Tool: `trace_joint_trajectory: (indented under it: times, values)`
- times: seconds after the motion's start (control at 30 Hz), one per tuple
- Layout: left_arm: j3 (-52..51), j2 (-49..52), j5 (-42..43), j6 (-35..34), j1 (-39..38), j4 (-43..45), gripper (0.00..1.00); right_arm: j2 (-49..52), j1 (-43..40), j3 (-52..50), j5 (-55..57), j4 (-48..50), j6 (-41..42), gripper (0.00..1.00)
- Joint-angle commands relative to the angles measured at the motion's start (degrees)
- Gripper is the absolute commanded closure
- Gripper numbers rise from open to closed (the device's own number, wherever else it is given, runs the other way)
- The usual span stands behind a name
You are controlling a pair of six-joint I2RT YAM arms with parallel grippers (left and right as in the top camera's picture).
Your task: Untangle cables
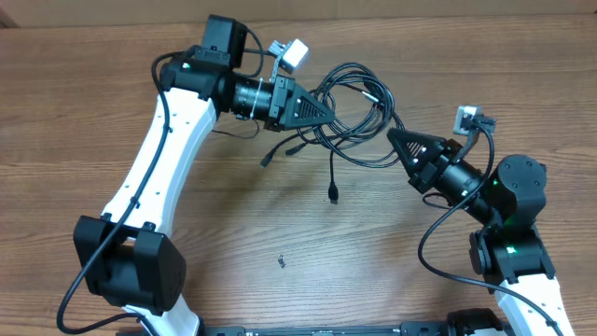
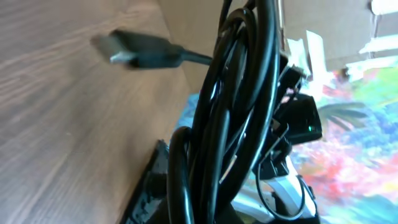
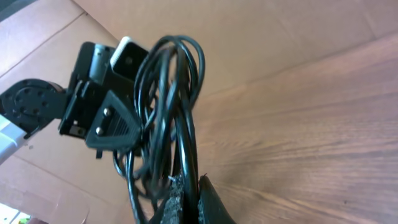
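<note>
The cables form a looped black bundle stretched between my two grippers at the back middle of the table. At the bundle's left side my left gripper is shut on several strands. In the left wrist view the cables fill the middle, with a blurred plug sticking out left. My right gripper pinches one strand at the bundle's right side. Its fingertips are closed on that cable. Loose ends trail toward the front: one plug and two shorter ends.
The wooden table carries a small dark speck in front of the bundle. A cardboard wall runs along the back edge. The arms' own thicker black cables loop beside each arm.
</note>
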Motion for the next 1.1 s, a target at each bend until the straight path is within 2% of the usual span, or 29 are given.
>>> trace_joint_trajectory:
  times: [0.0, 0.27, 0.4, 0.7, 0.77, 0.8, 0.87, 0.97, 1.07]
  values:
    - [0.9, -1.7, -1.8, -3.0, 3.4, 0.6, 0.96, -0.4, -0.2, 1.2, -0.8, -2.5, -0.7, 0.96]
    - [0.9, -1.7, -2.6, -3.0, 7.4, 1.3, 0.96, -0.4, -0.2, 1.2, -0.8, -8.1, -0.7, 0.96]
    - [0.9, -1.7, -5.6, -3.0, 7.5, 1.5, 0.96, -0.4, -0.2, 1.2, -0.8, -9.7, -0.7, 0.96]
    - [0.9, -1.7, -5.6, -3.0, 7.5, 2.1, 0.96, -0.4, -0.2, 1.2, 1.6, -13.3, -0.7, 0.96]
    - [0.9, -1.7, -5.6, -3.0, 7.5, 2.1, 0.96, -0.4, -0.1, 1.2, 1.6, -13.3, -0.7, 0.8]
    - [0.9, -1.7, -5.6, -3.0, 7.5, 2.1, 0.96, -0.4, -0.1, 1.2, 1.6, -13.3, -0.7, 0.65]
    - [0.9, -1.7, -5.6, -3.0, 7.5, 2.1, 0.96, -0.4, -0.2, 1.2, 1.6, -13.3, -0.7, 0.61]
    - [0.9, -1.7, -5.6, -3.6, 7.5, 2.7, 0.96, -0.4, -0.2, 1.2, 2.0, -13.5, -0.7, 0.2]
    - [0.9, -1.7, -5.6, -3.6, 7.5, 2.7, 0.96, -0.4, -0.2, 1.2, 2.0, -13.5, -0.7, 0.0]
